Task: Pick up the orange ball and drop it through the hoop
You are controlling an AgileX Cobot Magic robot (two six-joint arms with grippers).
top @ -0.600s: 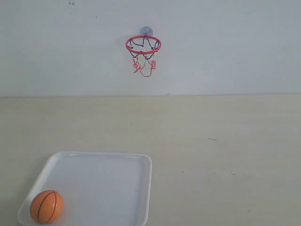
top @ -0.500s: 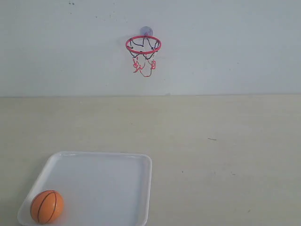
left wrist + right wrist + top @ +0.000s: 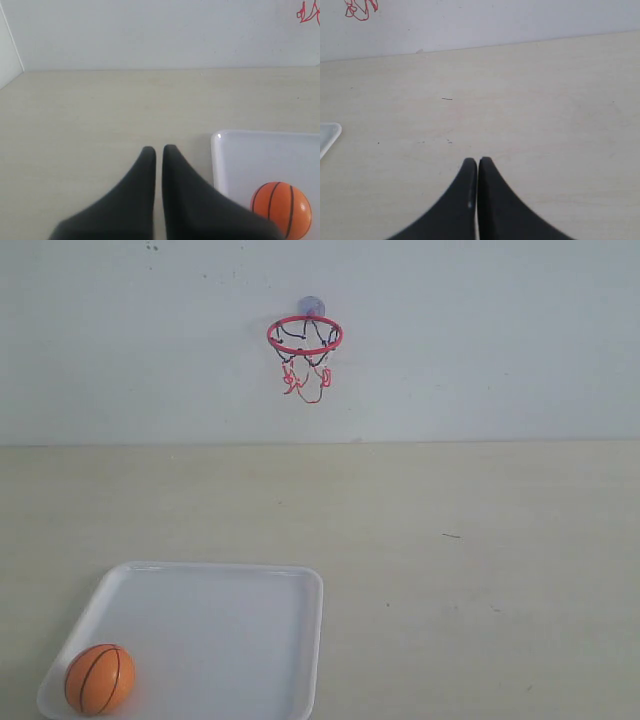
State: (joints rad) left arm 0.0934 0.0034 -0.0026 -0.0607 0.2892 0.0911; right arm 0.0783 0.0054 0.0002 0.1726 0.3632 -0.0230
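On pale table (image 3: 480, 570), white tray (image 3: 220, 625) lying front-left, left gripper (image 3: 159, 149) hanging beside tray's edge, fingers almost touching, right gripper (image 3: 478, 161) hanging over bare table, fingers pressed together, hoop (image 3: 305, 350) sticking to back wall (image 3: 500, 340), ball (image 3: 100, 678) sitting in tray's near-left corner

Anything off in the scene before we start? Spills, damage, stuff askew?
Nothing stands out. The orange ball sits in a corner of the white tray, the hoop hangs level on the wall, and the left gripper and right gripper are both shut, holding nothing.

Left gripper (image 3: 159, 150) and right gripper (image 3: 477, 161) — both closed.
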